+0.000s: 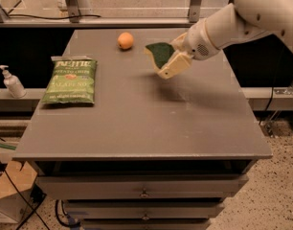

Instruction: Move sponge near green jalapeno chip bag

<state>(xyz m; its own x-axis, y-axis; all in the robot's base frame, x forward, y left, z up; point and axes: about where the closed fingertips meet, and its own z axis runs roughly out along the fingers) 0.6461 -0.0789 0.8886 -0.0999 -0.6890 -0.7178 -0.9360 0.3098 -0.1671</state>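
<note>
The sponge [159,52], dark green on top, is held in the air above the grey table [137,123], right of its middle. My gripper [169,61] is shut on the sponge, with one pale finger [173,67] showing below it. The white arm reaches in from the upper right. The green jalapeno chip bag [70,80] lies flat on the table's left side, well apart from the sponge.
A round orange fruit [125,40] sits at the table's back, just left of the sponge. A soap dispenser bottle [12,82] stands on a ledge left of the table. Drawers [144,193] are below the tabletop. Metal posts stand behind.
</note>
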